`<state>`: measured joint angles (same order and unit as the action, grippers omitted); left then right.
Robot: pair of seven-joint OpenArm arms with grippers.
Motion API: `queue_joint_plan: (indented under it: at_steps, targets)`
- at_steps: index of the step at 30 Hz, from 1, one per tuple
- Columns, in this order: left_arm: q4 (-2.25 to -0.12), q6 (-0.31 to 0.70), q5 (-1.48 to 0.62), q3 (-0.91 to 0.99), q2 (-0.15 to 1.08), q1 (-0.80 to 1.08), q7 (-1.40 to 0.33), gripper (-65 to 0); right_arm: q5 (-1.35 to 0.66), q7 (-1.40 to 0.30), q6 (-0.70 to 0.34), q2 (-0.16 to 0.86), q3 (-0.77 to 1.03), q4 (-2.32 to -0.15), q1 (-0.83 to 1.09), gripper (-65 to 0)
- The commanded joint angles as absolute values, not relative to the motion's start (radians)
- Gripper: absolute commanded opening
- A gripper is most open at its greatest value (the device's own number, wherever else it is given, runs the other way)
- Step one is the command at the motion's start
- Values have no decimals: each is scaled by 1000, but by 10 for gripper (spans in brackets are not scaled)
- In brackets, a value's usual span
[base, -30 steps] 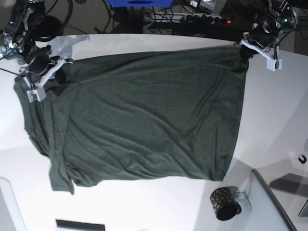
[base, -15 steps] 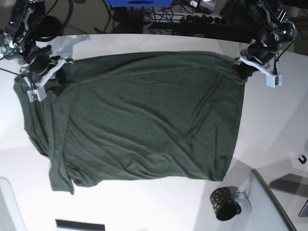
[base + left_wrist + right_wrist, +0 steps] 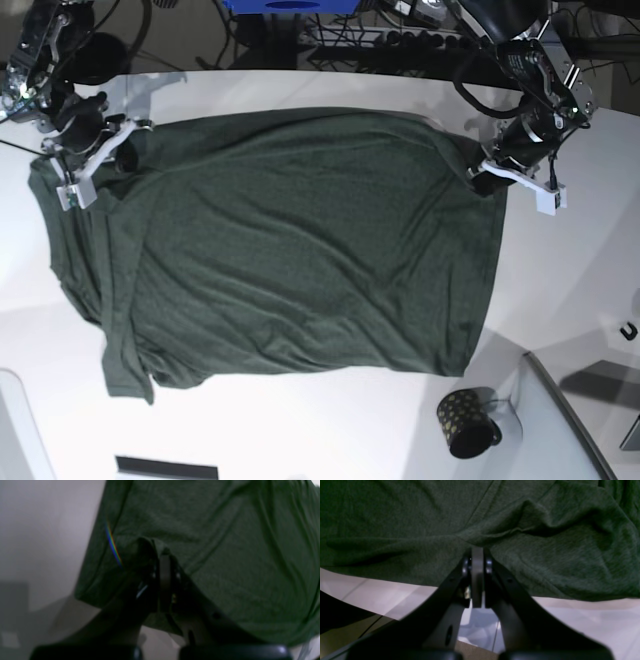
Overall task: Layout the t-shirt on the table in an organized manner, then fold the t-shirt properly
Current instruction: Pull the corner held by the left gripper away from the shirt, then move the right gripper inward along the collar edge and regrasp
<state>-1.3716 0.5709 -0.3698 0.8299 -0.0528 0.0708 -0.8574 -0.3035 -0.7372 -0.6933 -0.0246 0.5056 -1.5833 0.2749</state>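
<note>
The dark green t-shirt (image 3: 300,260) lies spread and wrinkled over the white table (image 3: 560,290). In the base view my left gripper (image 3: 482,180) is at the shirt's upper right corner, shut on the fabric there. The left wrist view shows its closed jaws (image 3: 163,555) pinching a fold of the t-shirt (image 3: 225,542). My right gripper (image 3: 122,160) is at the shirt's upper left corner, near the sleeve. The right wrist view shows it (image 3: 477,551) shut on a bunched ridge of the t-shirt (image 3: 395,517).
A dark gold-dotted mug (image 3: 466,422) stands just below the shirt's lower right corner, next to a grey tray-like panel (image 3: 565,420). A small black object (image 3: 628,331) lies at the right edge. Cables and a power strip (image 3: 420,38) sit behind the table.
My left gripper has moved toward the near side and inward, dragging the shirt's upper right corner with it. The right gripper has stayed put, still gripping.
</note>
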Motion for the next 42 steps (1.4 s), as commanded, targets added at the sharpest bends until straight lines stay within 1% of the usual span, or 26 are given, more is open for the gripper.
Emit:
queue_joint_plan:
  at_steps: [1,15,19,23,24,26,31,34,35,37,40,42]
  targets:
    - [-1379,572,-389,832,-42,54,-843,-650,-315,-725,-698,-18,506,-1596,269,-644]
    - [-1345,564,-390,840,-48,-8,-832,-650,-314,-725,-698,-15,503,-1598,298,-648]
    - [-1345,478,-390,840,-48,-10,-762,-650,-314,-727,-698,-4,503,-1598,298,-648]
    - [-1339,463,-390,840,-48,-1,-757,-650,-314,-725,-698,1,503,-1598,298,-648]
    - [-1340,463,-392,840,-48,4,-756,-627,-314,-725,-698,1,503,-1598,298,-648]
    - [-1343,463,-392,840,-48,7,-757,-555,-314,-725,-698,1,503,-1598,298,-648]
    - [-1357,463,-392,840,-47,36,-754,-351,-314,-727,-698,1,503,-1598,298,-648]
    - [-1357,464,-392,881,-45,41,-753,-252,-314,-727,-698,2,503,-1598,298,-648]
    - [-1357,466,-392,911,-47,39,-753,-230,-314,-727,-698,2,503,-1598,298,-648]
    - [-1357,466,-392,961,-47,33,-753,-214,-314,-727,-698,2,503,-1598,300,-648]
    - [-1388,467,-392,1018,-44,42,-753,-214,-314,-723,-698,2,489,-1606,320,-648]
    - [-1445,470,-392,1061,-44,81,-753,-214,-314,-719,-698,28,430,-1626,341,-648]
